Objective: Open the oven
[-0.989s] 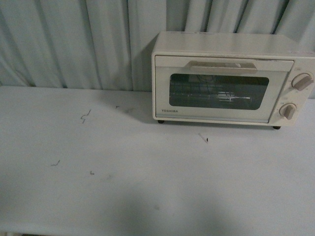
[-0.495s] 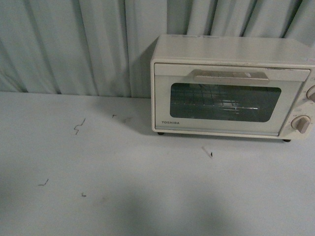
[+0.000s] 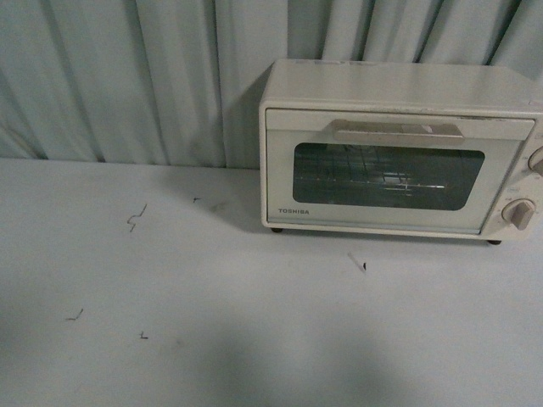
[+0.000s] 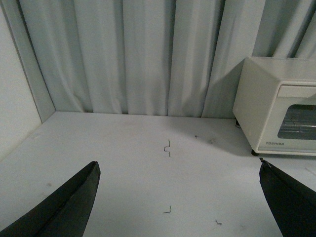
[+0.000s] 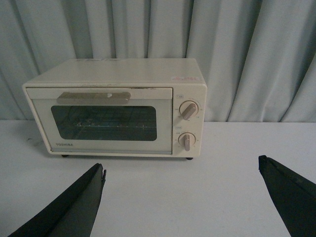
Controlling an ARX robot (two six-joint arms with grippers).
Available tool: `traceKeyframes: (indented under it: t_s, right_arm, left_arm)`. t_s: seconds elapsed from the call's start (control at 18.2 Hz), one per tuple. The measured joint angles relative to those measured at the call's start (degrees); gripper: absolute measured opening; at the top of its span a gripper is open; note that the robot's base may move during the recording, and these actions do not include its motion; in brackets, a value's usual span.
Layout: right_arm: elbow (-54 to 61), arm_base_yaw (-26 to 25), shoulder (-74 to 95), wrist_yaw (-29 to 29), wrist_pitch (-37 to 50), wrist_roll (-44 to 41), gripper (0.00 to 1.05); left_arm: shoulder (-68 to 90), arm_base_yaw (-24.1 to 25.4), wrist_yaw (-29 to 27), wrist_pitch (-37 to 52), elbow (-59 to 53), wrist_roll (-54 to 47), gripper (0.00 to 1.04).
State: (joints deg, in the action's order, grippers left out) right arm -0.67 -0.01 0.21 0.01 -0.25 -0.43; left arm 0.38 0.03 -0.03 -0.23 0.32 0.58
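The cream-white oven (image 3: 399,144) stands at the back right of the white table, its glass door shut and its beige bar handle (image 3: 397,131) across the door's top. Its two round knobs (image 5: 188,110) show in the right wrist view, beside the door of the oven (image 5: 116,106). A corner of the oven (image 4: 276,111) also shows in the left wrist view. My left gripper (image 4: 178,167) is open over bare table, well short of the oven. My right gripper (image 5: 181,167) is open too, facing the oven's front from a distance. Neither arm appears in the front view.
A pleated grey curtain (image 3: 127,76) hangs behind the white table (image 3: 212,339). Small dark marks lie scattered on the table's left half. A side wall (image 4: 15,98) shows in the left wrist view.
Between one second and half a second ago the front view shifted, so the oven sits larger and lower right in the frame. Since then nothing has visibly moved.
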Motion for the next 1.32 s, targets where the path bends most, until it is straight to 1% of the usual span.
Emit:
traceKeyframes:
  t_s: [0.22,0.27,0.33,0.38,0.44,0.49,0.55,0.66,0.82,0.99,1.15,1.32]
  right_arm:
    - [0.00,0.00,0.00,0.00,0.00,0.00,0.98]
    - [0.00,0.00,0.00,0.00,0.00,0.00,0.98]
    - [0.00,0.00,0.00,0.00,0.02,0.00,0.98]
    - [0.00,0.00,0.00,0.00,0.00,0.00,0.98]
    - [0.00,0.00,0.00,0.00,0.00,0.00,0.98]
    - [0.00,0.00,0.00,0.00,0.00,0.00,0.98]
    - [0.00,0.00,0.00,0.00,0.02,0.00,0.98]
    - [0.00,0.00,0.00,0.00,0.00,0.00,0.98]
    - [0.00,0.00,0.00,0.00,0.00,0.00,0.98]
    - [0.00,0.00,0.00,0.00,0.00,0.00,0.98]
    - [0.00,0.00,0.00,0.02,0.00,0.00,0.98]
    - [0.00,0.00,0.00,0.00,0.02,0.00,0.98]
  left_arm:
    - [0.00,0.00,0.00,0.00,0.00,0.00,0.98]
    - [2.40,-0.15,0.04,3.54,0.24,0.72,0.98]
    - [8.96,-0.31,1.73,6.10,2.99,3.13,0.98]
    - [18.36,-0.59,5.40,6.78,8.70,8.61,0.98]
    - [28.04,-2.25,8.41,6.40,15.15,15.41,0.98]
    - [35.08,-4.24,9.29,6.64,19.47,21.35,0.98]
    - [40.74,-6.43,8.57,7.21,22.75,26.69,0.98]
    - [57.83,-11.98,7.58,7.02,31.58,39.78,0.98]
    - [73.16,-18.38,4.98,7.74,37.88,50.64,0.98]
    - [80.54,-20.57,3.82,8.37,41.55,58.05,0.98]
    - [85.48,-21.55,3.21,10.10,43.39,62.01,0.98]
    - [89.94,-21.97,3.17,7.34,47.95,64.65,0.98]
